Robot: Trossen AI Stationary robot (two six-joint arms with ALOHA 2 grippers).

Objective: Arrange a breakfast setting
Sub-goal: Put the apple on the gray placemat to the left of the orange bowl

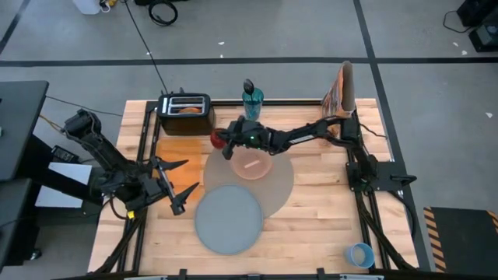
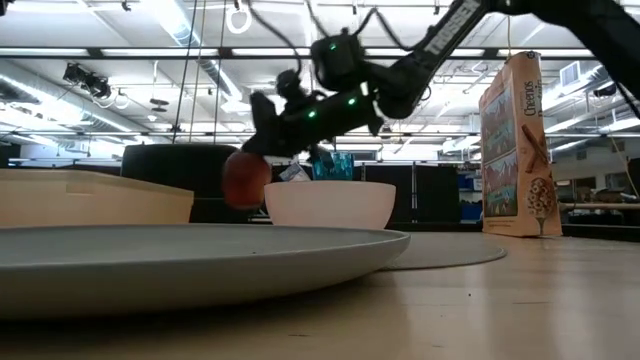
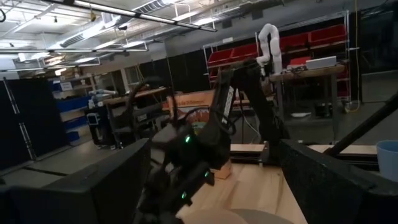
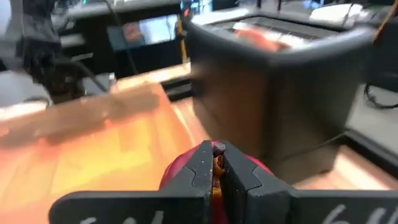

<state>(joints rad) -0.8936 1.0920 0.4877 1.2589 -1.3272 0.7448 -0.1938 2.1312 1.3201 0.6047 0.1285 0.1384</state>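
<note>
The plate (image 1: 227, 218) overlaps the mat's (image 1: 281, 183) front-left edge. The bowl (image 1: 252, 166) sits on the mat's rear. The apple (image 1: 219, 139) hangs behind-left of the mat, near the toaster (image 1: 186, 112); the cereal box (image 1: 343, 90) stands behind-right.

Right arm extends from its base at 3 o'clock toward 12 o'clock; right gripper (image 1: 224, 142) is raised above the table, fingers closed. Left arm waits at 9 o'clock; left gripper (image 1: 180, 187) fingers spread wide.
</note>
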